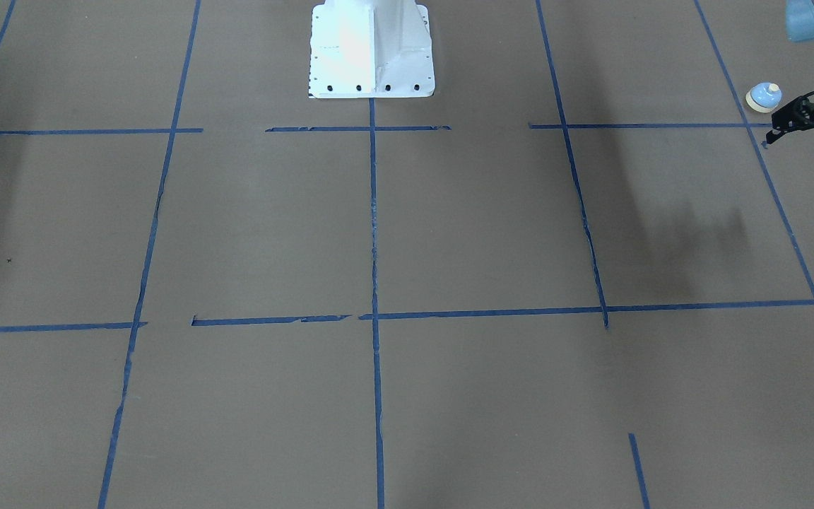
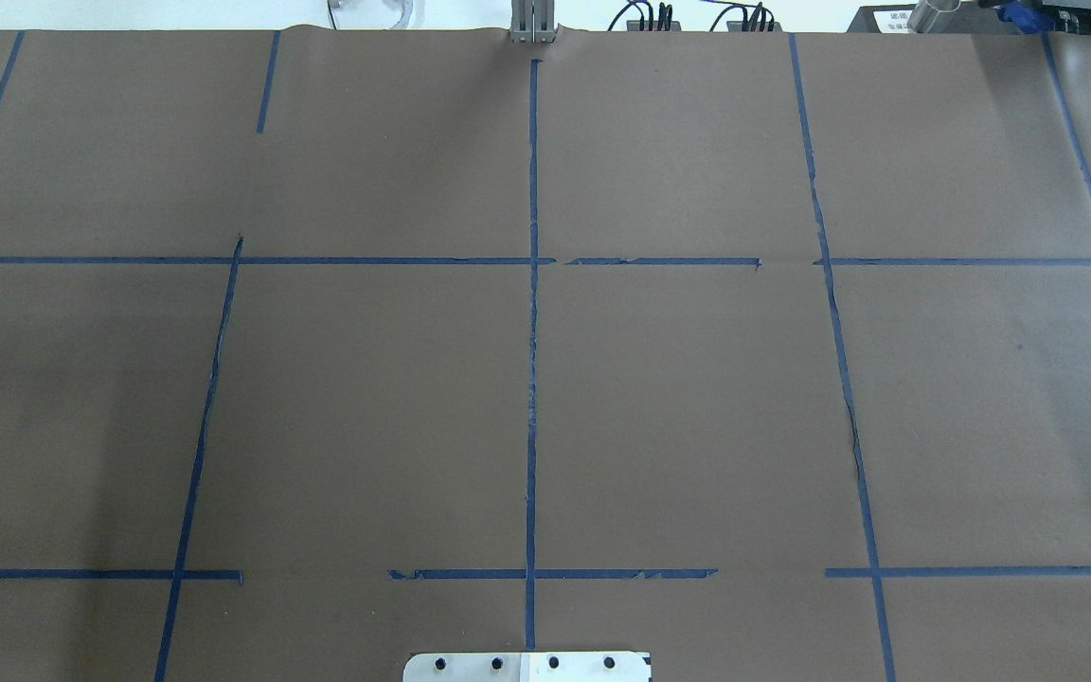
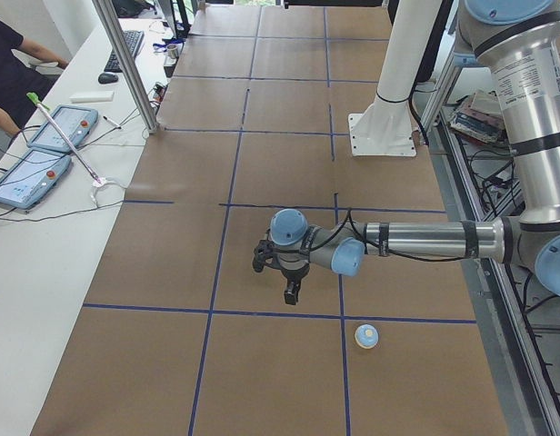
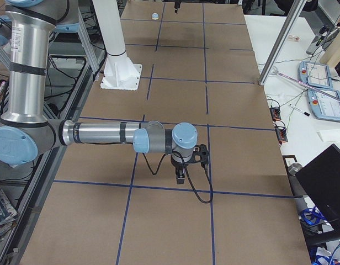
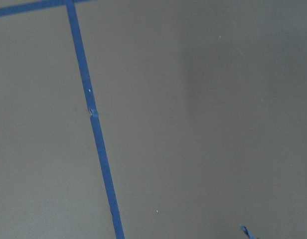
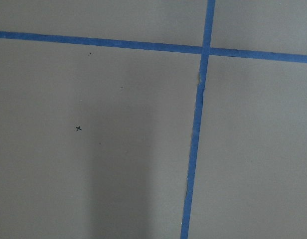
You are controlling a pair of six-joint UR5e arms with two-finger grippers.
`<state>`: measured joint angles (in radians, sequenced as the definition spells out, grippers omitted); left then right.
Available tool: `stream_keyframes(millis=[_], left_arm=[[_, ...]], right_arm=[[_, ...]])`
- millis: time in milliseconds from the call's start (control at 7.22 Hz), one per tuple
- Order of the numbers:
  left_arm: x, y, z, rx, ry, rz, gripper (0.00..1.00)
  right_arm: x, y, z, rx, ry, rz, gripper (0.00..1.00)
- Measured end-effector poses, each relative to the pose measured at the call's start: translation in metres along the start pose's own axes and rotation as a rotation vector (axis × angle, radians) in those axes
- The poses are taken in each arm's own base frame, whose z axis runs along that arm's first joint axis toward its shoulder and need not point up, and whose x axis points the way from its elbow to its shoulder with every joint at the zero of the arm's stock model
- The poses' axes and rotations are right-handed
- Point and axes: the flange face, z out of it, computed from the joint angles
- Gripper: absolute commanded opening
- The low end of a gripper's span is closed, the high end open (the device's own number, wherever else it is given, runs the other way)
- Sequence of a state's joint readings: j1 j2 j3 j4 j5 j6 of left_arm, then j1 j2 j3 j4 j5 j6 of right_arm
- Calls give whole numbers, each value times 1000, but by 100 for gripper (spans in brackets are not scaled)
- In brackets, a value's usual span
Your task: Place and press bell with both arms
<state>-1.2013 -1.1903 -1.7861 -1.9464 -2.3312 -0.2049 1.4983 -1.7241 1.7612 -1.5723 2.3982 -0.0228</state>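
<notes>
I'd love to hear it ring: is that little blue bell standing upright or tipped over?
Upright. The bell rests flat on its cream base, with the cream button on top of the dome.

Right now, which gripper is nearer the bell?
Left. The left gripper hangs close beside the bell, not touching it. The right gripper is over the table's opposite end, with the bell far off at the other end.

- Soft, even light falls from above on the matte brown surface [image 1: 449, 226].
- In the front-facing view, broad blurred shadows darken its left and right parts.
- The white pedestal [image 1: 372, 49] is washed out by glare.
- Both wrist views are dimmer and slightly soft, with faint shadow bands.
</notes>
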Motion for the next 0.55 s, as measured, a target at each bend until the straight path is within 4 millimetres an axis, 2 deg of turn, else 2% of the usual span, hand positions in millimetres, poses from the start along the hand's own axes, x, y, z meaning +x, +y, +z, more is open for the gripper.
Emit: stream_keyframes(millis=[138, 277, 554], left_arm=[[-12, 29, 14, -35, 0, -22, 100], [-20, 49, 25, -74, 21, -45, 100], [-25, 72, 54, -170, 49, -46, 100]], right_arm=[[-1, 0, 1, -3, 0, -1, 100], [-1, 0, 3, -6, -1, -1, 100], [-1, 2, 5, -13, -3, -2, 100]])
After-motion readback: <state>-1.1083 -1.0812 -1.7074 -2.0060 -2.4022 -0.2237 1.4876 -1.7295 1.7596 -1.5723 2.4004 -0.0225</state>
